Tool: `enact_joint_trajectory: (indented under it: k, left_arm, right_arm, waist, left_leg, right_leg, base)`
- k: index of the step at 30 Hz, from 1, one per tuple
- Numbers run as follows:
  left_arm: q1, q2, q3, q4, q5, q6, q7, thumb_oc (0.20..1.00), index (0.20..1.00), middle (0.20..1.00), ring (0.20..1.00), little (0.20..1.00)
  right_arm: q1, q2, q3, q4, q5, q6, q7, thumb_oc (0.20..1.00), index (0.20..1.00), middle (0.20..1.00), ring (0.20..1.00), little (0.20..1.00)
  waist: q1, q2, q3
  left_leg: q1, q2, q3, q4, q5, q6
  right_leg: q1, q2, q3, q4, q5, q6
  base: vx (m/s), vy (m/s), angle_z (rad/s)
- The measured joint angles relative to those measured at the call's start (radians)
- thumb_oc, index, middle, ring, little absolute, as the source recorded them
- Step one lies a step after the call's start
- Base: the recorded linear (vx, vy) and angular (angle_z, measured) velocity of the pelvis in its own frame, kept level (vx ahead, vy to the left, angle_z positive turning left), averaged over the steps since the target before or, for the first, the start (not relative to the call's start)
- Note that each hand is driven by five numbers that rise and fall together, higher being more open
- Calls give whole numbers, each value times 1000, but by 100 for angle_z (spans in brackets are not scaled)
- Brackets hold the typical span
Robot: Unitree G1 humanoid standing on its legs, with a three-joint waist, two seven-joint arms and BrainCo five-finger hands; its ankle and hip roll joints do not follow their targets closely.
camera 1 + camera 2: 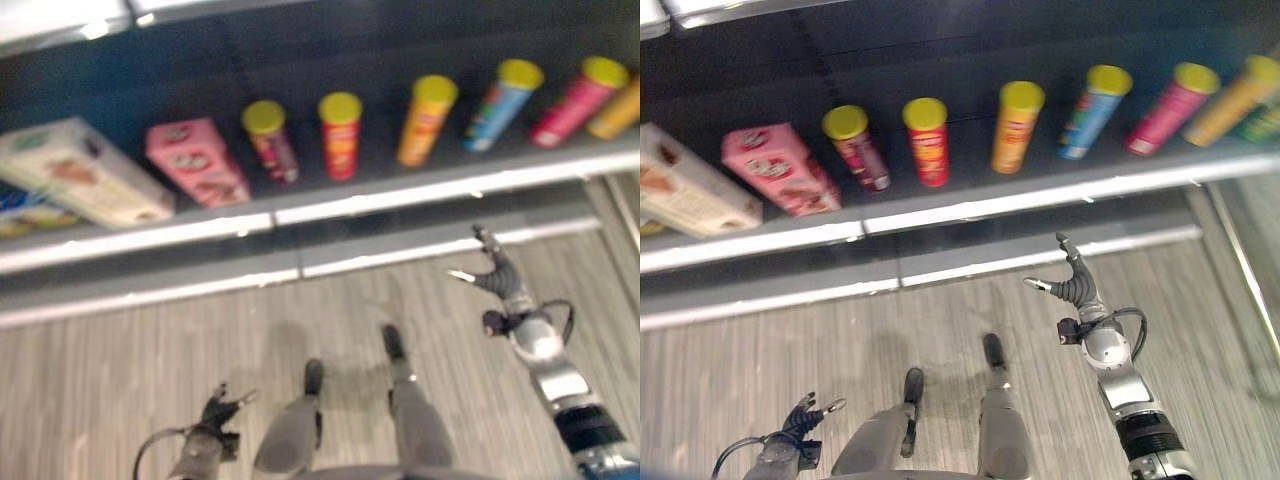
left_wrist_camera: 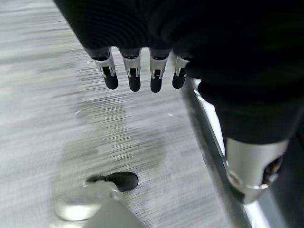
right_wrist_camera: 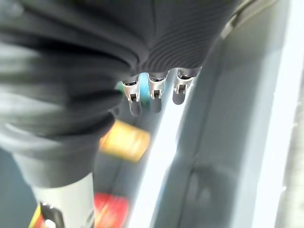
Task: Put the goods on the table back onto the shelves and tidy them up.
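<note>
Below me I see a pale grey floor of narrow streaked planks (image 1: 760, 350), running up to the foot of the shelving. A dull grey metal base ledge (image 1: 790, 285) lies along that foot, with a thin bright strip on its front edge. At the far right, a slim pale level rail (image 1: 1235, 260) slants across the planks beside the end of the ledge.

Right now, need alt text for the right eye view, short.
A dark shelf holds a row of upright tube cans with yellow lids, with a pink box and a pale box to their left. Below, over grey floor, the right robot hand reaches toward the shelf, open and empty; the left robot hand hangs low, open.
</note>
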Motion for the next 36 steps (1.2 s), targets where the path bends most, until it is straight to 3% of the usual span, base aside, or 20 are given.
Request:
enact_joint_trajectory:
  k: [1,3,4,6,8,9,10,14,15,16,18,19,21,24,27,30,32,34,35,36]
  left_arm:
    - [-11,-10,52,19,0,-5,0,1000,1000,1000,1000,1000]
    - [28,15,104,32,0,1,-3,1000,1000,1000,1000,1000]
    - [53,37,110,53,0,14,-2,1000,1000,1000,1000,1000]
    - [57,69,113,59,1,20,-5,1000,1000,1000,1000,1000]
    - [50,99,142,70,2,19,-9,1000,1000,1000,1000,1000]
    - [40,103,151,69,0,21,-15,1000,1000,1000,1000,1000]
    - [27,65,145,68,1,23,-20,1000,1000,1000,1000,1000]
    - [19,-35,138,59,0,27,-40,1000,1000,1000,1000,1000]
    - [19,-35,138,59,0,27,-40,1000,1000,1000,1000,1000]
    - [14,-60,99,46,-2,29,-43,1000,1000,1000,1000,1000]
    - [20,-63,90,32,-4,29,-46,1000,1000,1000,1000,1000]
    - [22,-66,75,28,-6,28,-47,1000,1000,1000,1000,1000]
    - [38,-71,56,25,-6,24,-50,1000,1000,1000,1000,1000]
    - [38,-72,27,28,-5,19,-58,1000,1000,1000,1000,1000]
    - [34,-87,-15,84,-1,14,-69,1000,1000,1000,1000,1000]
    - [50,-102,-5,119,0,17,-72,1000,1000,1000,1000,1000]
    - [43,-101,16,149,1,24,-78,1000,1000,1000,1000,1000]
    - [52,-108,53,167,2,26,-82,1000,1000,1000,1000,1000]
    - [68,-119,73,184,2,35,-81,1000,1000,1000,1000,1000]
    - [74,-118,74,182,2,36,-80,1000,1000,1000,1000,1000]
  right_arm:
    - [50,-49,-55,16,21,17,-1,1000,1000,1000,1000,1000]
    - [60,-93,-85,7,51,35,2,1000,1000,1000,1000,1000]
    - [64,-119,-102,5,68,30,2,1000,1000,1000,1000,1000]
    - [76,-149,-160,-40,91,35,2,1000,1000,1000,1000,1000]
    - [97,-165,-167,-112,108,28,5,1000,1000,1000,1000,1000]
    - [117,-174,-176,-147,124,21,3,1000,1000,1000,1000,1000]
    - [116,-179,-194,-160,136,21,2,1000,1000,1000,1000,1000]
    - [119,-271,-197,-232,147,10,4,1000,1000,1000,1000,1000]
    - [119,-271,-197,-232,147,10,4,1000,1000,1000,1000,1000]
    - [109,-331,-194,-224,146,0,4,1000,1000,1000,1000,1000]
    - [110,-330,-210,-227,146,2,-4,1000,1000,1000,1000,1000]
    - [108,-328,-208,-226,146,1,-6,1000,1000,1000,1000,1000]
    - [93,-330,-189,-225,146,0,-6,1000,1000,1000,1000,1000]
    - [84,-331,-188,-223,147,0,-8,1000,1000,1000,1000,1000]
    - [1,-324,-130,-174,151,-3,-14,1000,1000,1000,1000,1000]
    - [1,-325,-109,-168,166,-6,-19,1000,1000,1000,1000,1000]
    - [-2,-325,-109,-175,166,-6,-19,1000,1000,1000,1000,1000]
    - [-26,-323,-94,-187,166,-5,-18,1000,1000,1000,1000,1000]
    - [-48,-329,-73,-199,166,-5,-17,1000,1000,1000,1000,1000]
    - [-55,-332,-78,-205,165,-10,-19,1000,1000,1000,1000,1000]
  waist:
    - [-34,32,-14]
    - [0,31,-40]
    - [5,20,-68]
    - [3,-15,-123]
    - [-2,-63,-160]
    - [-18,-85,-182]
    - [-24,-36,-193]
    - [-36,59,-220]
    - [-36,59,-220]
    - [-44,77,-234]
    - [-32,36,-224]
    - [-25,17,-224]
    - [-17,-2,-219]
    - [-5,5,-217]
    - [41,14,-197]
    - [58,81,-186]
    - [68,91,-176]
    - [91,81,-171]
    - [95,110,-180]
    - [94,145,-179]
  left_leg:
    - [23,44,47,-11,2,-4]
    - [131,108,218,-41,4,-16]
    - [159,117,254,-40,3,-16]
    - [205,121,307,-64,2,-25]
    - [227,138,295,-61,8,-49]
    - [257,157,294,-55,6,-106]
    - [256,230,301,-27,3,-136]
    - [217,363,229,125,78,-226]
    - [217,363,229,125,78,-226]
    - [149,372,87,242,172,-189]
    - [98,349,16,334,302,-173]
    - [102,285,-61,339,206,-192]
    - [95,197,-78,277,92,-179]
    - [15,84,-87,151,55,-151]
    - [-30,-52,-140,-130,80,-145]
    - [-128,-43,-115,-96,122,-164]
    - [-159,-35,-72,-81,131,-176]
    - [-144,-36,-53,-33,119,-155]
    - [-104,-19,-67,-48,76,-136]
    - [-74,2,-68,-77,123,-94]
  right_leg:
    - [13,-29,-148,107,-79,-105]
    - [31,-143,-384,265,-128,-40]
    - [49,-227,-404,276,-127,-3]
    - [78,-299,-415,217,-114,44]
    - [163,-285,-403,110,-38,29]
    - [233,-257,-400,85,-78,15]
    - [241,-189,-395,76,-67,-25]
    - [240,-70,-361,78,-124,-86]
    - [240,-70,-361,78,-124,-86]
    - [184,-37,-344,155,-193,-136]
    - [185,-33,-289,145,-211,-183]
    - [203,-34,-247,110,-194,-201]
    - [251,-28,-213,25,-161,-218]
    - [288,-10,-189,-36,-147,-222]
    - [281,3,-100,-35,-152,-222]
    - [315,61,-135,-36,-149,-259]
    - [308,73,-104,-33,-155,-266]
    - [315,73,-29,-35,-167,-248]
    - [331,93,-15,-27,-178,-220]
    - [327,112,-26,23,-194,-214]
  base:
    - [-72,-471,-178]
    - [62,-454,-253]
    - [218,-431,-258]
    - [226,-393,-158]
    - [150,-300,-97]
    - [212,-374,-61]
    - [200,-314,-35]
    - [135,-321,-57]
    - [94,-378,-51]
    - [137,-418,-70]
    - [233,-218,-86]
    - [234,-136,-77]
    - [153,-44,-63]
    - [349,-91,-36]
    - [262,-58,-77]
    - [328,-15,-54]
    - [368,39,-62]
    - [381,70,-107]
    - [395,82,-77]
    - [408,81,-58]
